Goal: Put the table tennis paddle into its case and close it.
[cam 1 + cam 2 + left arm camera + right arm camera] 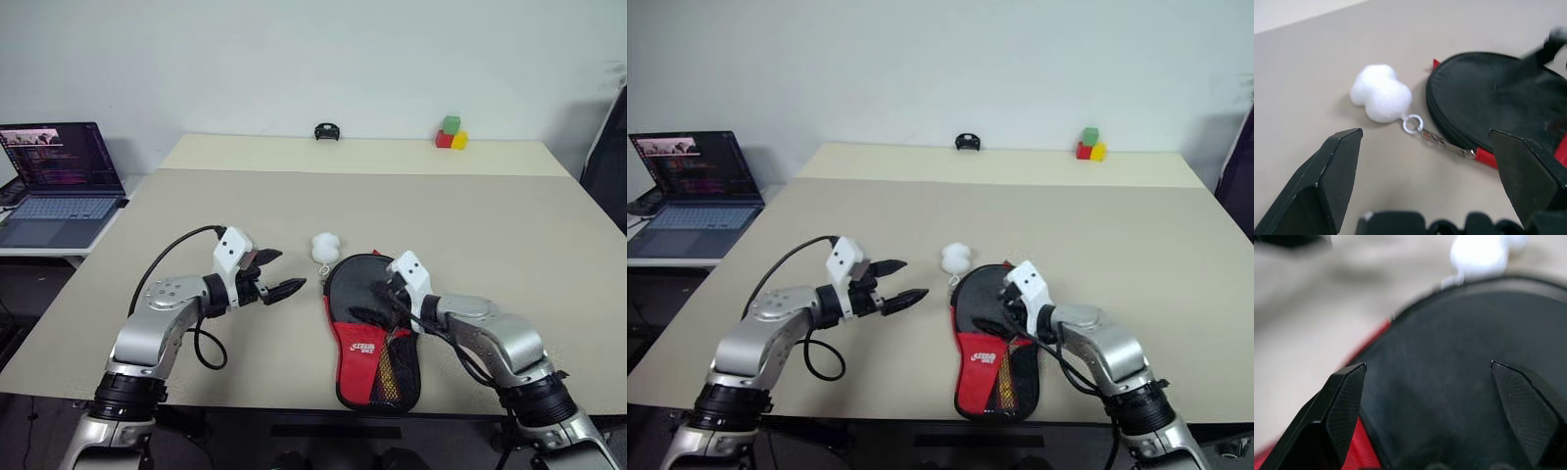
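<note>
Right gripper (377, 302) released over case (367, 338); left gripper (279, 274) released beside pompom (325, 247).

Large beige table (294, 206) under a plain white wall (294, 59). At far edge, small black object (326, 131) and red, green, yellow blocks (451, 133). On left, open laptop (59, 181) on lower side surface.

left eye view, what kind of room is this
Probably an office or lab test area: a large plain beige table against a bare white wall, an open laptop on a side desk, and stacked coloured blocks at the far edge.
</note>
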`<action>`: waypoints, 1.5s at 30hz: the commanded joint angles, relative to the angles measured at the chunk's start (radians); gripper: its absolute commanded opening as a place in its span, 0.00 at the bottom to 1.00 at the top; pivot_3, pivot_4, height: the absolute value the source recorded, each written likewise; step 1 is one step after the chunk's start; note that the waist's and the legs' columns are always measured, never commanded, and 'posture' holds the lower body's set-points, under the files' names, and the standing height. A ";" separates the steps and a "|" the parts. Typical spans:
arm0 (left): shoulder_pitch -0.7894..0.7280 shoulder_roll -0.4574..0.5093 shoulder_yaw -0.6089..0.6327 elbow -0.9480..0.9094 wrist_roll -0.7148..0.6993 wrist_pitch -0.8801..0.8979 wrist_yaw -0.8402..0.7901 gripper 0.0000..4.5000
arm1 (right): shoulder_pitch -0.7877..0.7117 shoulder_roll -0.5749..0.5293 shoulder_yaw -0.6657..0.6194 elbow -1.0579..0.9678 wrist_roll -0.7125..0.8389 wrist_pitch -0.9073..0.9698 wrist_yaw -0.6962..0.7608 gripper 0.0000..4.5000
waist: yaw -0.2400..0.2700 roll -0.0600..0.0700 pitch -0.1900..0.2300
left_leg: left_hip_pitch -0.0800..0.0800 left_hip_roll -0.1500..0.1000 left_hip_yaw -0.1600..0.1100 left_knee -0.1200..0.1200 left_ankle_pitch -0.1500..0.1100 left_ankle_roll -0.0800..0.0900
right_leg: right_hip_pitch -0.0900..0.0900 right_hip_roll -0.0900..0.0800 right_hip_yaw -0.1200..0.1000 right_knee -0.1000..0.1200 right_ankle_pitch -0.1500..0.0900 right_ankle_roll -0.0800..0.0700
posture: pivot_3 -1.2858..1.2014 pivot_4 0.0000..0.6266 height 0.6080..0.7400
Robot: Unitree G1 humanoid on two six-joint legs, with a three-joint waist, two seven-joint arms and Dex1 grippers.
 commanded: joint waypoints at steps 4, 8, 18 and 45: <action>-0.122 -0.060 0.012 0.068 -0.001 0.051 0.066 1.00 | 0.017 0.028 0.009 0.028 -0.049 -0.021 -0.020 0.99 | 0.000 -0.001 0.000 | 0.001 0.000 0.000 0.000 0.000 0.000 | 0.001 0.000 -0.001 0.001 0.000 0.000 | 0.52 0.24 1.00; -0.220 -0.105 -0.018 0.189 0.044 0.034 0.086 1.00 | 0.020 0.049 0.015 0.027 -0.062 -0.017 -0.024 0.99 | -0.001 -0.001 -0.001 | 0.002 0.000 -0.001 0.001 0.000 0.000 | 0.001 0.000 -0.001 0.002 0.000 0.000 | 0.52 0.24 1.00; -0.532 -0.244 -0.094 0.757 0.201 -0.124 0.104 1.00 | 0.036 0.080 0.018 0.016 -0.077 -0.009 -0.040 0.99 | -0.002 -0.002 -0.001 | 0.002 -0.001 0.000 0.001 0.001 -0.001 | 0.001 0.001 -0.001 0.002 0.000 0.000 | 0.52 0.24 1.00; -0.641 -0.328 -0.067 1.147 0.302 -0.285 -0.034 0.09 | 0.096 0.048 0.006 -0.052 -0.099 0.063 -0.065 1.00 | -0.003 -0.002 -0.002 | 0.002 -0.002 0.000 0.001 0.001 -0.001 | 0.001 0.001 -0.002 0.002 0.000 0.000 | 0.52 0.24 1.00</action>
